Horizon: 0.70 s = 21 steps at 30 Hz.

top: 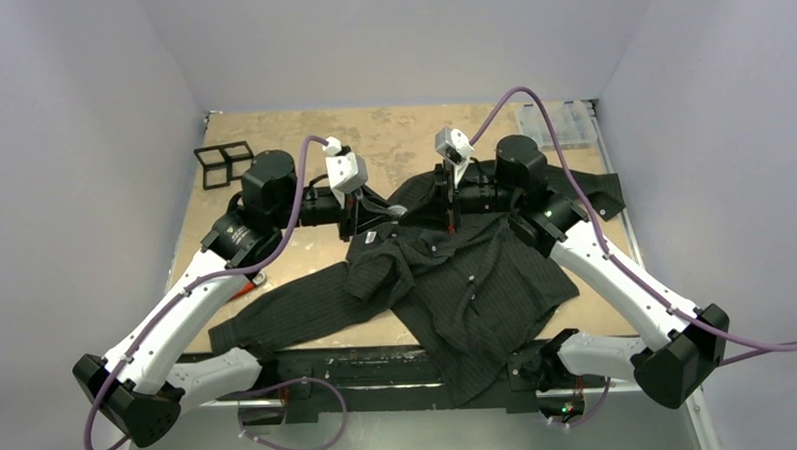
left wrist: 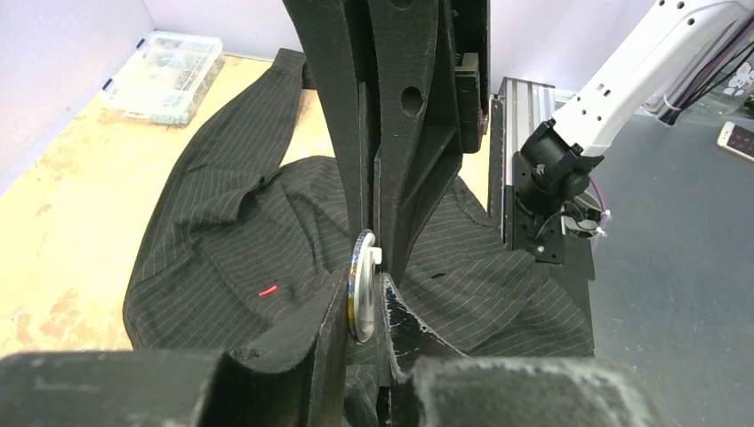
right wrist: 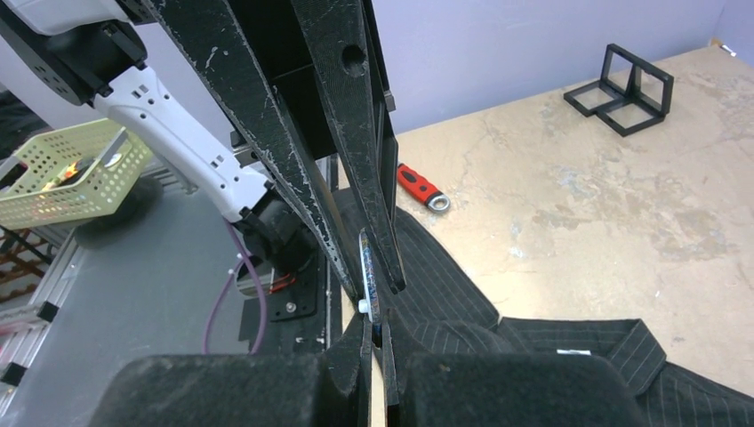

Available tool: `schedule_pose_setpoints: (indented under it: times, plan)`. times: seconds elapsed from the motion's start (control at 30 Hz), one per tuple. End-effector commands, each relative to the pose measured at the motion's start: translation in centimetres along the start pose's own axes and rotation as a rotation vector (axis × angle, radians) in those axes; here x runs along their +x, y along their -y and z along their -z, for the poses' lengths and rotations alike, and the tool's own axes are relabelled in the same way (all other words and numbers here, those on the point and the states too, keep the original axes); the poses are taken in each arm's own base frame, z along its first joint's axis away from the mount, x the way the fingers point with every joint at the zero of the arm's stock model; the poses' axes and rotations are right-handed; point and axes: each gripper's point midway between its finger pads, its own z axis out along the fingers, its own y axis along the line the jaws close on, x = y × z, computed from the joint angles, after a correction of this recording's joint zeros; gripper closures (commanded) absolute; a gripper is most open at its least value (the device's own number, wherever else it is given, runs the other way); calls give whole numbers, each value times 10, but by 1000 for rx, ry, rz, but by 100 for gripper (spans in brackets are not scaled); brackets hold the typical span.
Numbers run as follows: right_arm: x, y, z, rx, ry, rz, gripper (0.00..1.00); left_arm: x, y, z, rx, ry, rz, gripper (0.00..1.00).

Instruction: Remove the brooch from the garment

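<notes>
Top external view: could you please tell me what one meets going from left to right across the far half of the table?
black cube frame → left claw → right claw → clear compartment box

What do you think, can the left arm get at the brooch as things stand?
Likely yes: the left claw straddles the brooch, pinching both faces; the right claw crowds in opposite but blocks nothing.

garment on table, rack at far left
</notes>
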Motion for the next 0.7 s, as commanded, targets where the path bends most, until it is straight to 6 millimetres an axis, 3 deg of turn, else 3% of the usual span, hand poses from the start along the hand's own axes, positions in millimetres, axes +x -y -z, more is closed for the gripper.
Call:
schedule_pose_setpoints:
  times: [0.0, 0.67]
  plan:
    - [-12, -14, 2, -19, 34, 64, 100, -16, -5, -2, -13, 22, -19, 97]
    - [-18, -15, -2, -13, 15, 203, 100, 4, -24, -13, -48, -84, 7, 100]
